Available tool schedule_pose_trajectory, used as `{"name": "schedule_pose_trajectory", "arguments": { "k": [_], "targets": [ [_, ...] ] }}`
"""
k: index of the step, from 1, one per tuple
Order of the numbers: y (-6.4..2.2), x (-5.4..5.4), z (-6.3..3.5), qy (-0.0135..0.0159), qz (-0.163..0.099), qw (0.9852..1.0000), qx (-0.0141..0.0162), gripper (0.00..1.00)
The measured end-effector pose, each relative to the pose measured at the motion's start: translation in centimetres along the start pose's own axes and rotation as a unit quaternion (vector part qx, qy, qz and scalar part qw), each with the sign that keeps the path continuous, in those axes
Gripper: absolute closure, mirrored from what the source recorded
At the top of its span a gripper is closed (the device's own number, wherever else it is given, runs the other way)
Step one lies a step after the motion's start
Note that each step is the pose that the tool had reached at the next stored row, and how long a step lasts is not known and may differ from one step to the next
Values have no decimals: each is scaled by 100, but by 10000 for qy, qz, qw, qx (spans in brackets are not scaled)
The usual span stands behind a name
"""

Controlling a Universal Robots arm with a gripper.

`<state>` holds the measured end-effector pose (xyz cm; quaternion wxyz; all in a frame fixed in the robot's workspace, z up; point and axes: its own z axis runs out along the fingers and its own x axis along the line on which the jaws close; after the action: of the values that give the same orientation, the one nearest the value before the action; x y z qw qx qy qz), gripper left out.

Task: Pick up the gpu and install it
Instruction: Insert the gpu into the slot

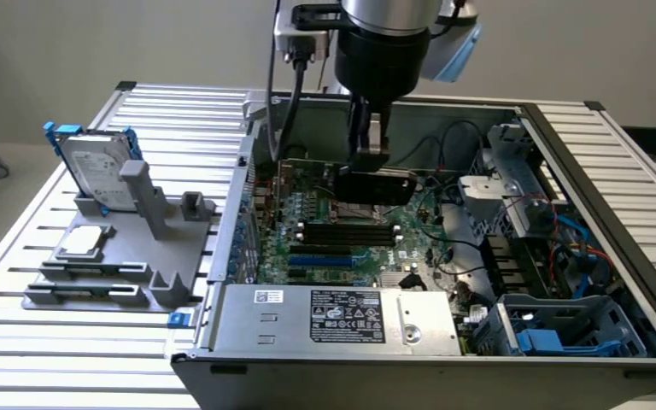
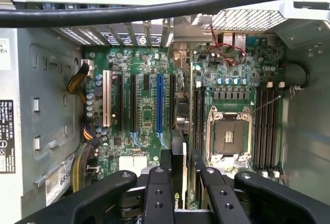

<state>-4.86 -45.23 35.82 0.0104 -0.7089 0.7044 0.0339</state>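
The gripper (image 1: 368,165) reaches down into the open computer case (image 1: 601,162), which lies on its side on the slatted worktop (image 1: 180,107). Its jaws are clamped on the graphics card (image 1: 376,188), one jaw on each flat face. The card hangs straight beneath them, held on edge.

In the exterior view the card is above the motherboard (image 1: 340,226), clear of it and not seated in anything. It sits over the middle of the board, away from the power supply (image 1: 340,316) at the case's near edge.

The wrist view shows the relation that matters. The card appears as a thin strip running out from between the jaws toward the case's rear wall, where the bracket openings (image 2: 129,33) are. Its long axis lies parallel to the row of expansion slots. Across that axis it is not over the blue slot (image 2: 159,105). It lies just to that slot's far side, between the slot and the processor socket (image 2: 227,134), about over the last black slot of the row. The card's height above the board makes that sideways reading uncertain. By this judgement the direction already matches the slots, and the sideways offset and the drop are what remain.
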Motion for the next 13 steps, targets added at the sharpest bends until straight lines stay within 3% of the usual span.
{"name": "schedule_pose_trajectory", "arguments": {
  "k": [3,7,13],
  "targets": [
    [8,5,55,0,-2,10000,24,74],
    [24,9,127,5,-2,10000,32,74],
    [88,15,227,41,-1,10000,36,74]
  ]
}}
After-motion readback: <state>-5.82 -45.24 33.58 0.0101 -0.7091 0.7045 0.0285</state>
